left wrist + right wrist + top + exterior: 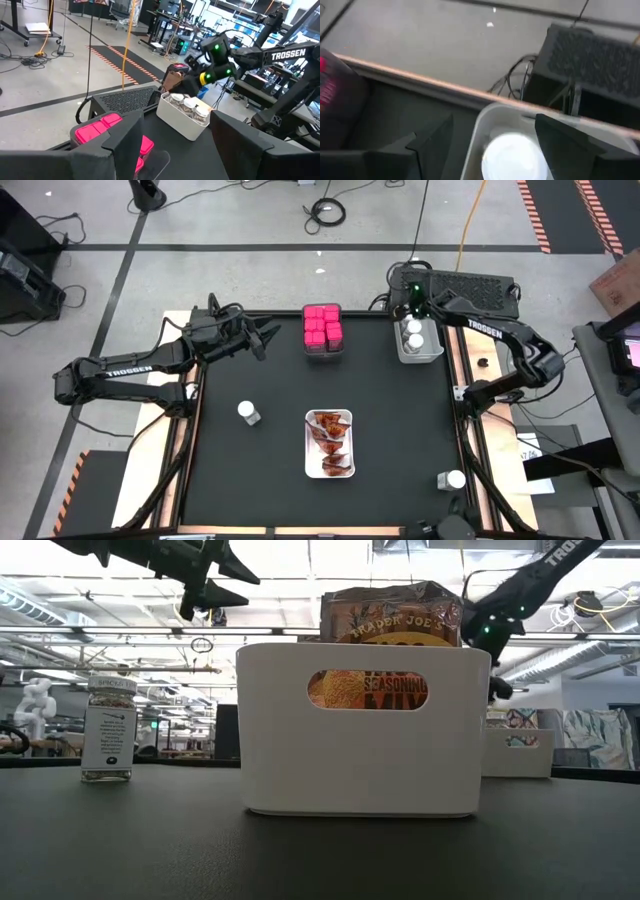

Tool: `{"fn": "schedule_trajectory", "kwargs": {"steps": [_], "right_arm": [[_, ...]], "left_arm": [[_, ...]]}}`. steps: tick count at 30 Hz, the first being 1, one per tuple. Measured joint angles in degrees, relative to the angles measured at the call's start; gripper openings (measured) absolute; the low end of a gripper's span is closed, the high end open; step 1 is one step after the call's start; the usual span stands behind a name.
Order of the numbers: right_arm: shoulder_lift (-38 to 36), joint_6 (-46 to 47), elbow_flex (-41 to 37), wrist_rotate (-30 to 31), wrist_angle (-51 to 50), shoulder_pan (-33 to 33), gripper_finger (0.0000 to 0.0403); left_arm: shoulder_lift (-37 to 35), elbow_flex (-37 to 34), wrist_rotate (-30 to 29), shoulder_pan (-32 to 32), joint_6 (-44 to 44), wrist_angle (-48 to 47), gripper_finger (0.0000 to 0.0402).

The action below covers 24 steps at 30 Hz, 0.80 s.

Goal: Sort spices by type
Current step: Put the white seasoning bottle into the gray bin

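Several bright pink cube boxes (322,330) sit in a bin at the far middle of the table. Red-orange packets (330,442) lie in a white bin (360,730) at the near middle. A white bin (432,352) at the far right holds clear jars with white caps (413,333). One jar (248,413) stands on the mat left of the packets, and another (455,479) stands near the near right corner. My left gripper (267,341) is open and empty, left of the pink boxes. My right gripper (494,122) is open above the jar bin, with a jar cap (512,157) below and between its fingers.
The black mat is bare between the bins. A black box (470,284) with cables lies beyond the far right edge. The right arm's gripper also shows over the jar bin in the left wrist view (215,60).
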Motion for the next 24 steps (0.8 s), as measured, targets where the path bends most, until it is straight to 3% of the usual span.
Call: {"fn": "schedule_trajectory", "kwargs": {"steps": [8,10,13,18,20,22,24], "right_arm": [[-7.37,-0.71,3.25,-0.72,-1.30,1.71,0.0247],[-9.79,-1.77,3.24,-5.76,-1.40,2.92,0.0241],[-12.75,-4.30,3.24,-18.23,-2.21,6.15,0.0237],[-18.17,-7.11,3.24,-36.62,-5.68,14.20,0.0235],[-20.84,-9.06,3.35,-43.83,-8.33,18.28,0.0235],[-23.01,-10.05,4.94,-47.84,-12.81,22.74,0.0235],[-24.47,-11.72,7.82,-48.03,-19.16,27.34,0.0235]], "left_arm": [[0.00,-0.02,0.26,0.00,-1.51,-0.02,0.0231],[0.00,-0.02,1.32,-0.06,-1.52,-0.22,0.0231],[-0.63,0.03,6.88,-0.04,-3.22,-4.58,0.0231],[-0.83,3.70,17.44,-0.28,-7.59,-24.70,0.0231],[-0.68,4.53,18.90,-1.13,-8.29,-28.94,0.0231],[-0.64,4.77,19.13,-1.66,-8.88,-30.13,0.0231],[-0.63,4.95,18.39,-1.70,-8.94,-29.88,0.0231]]}}
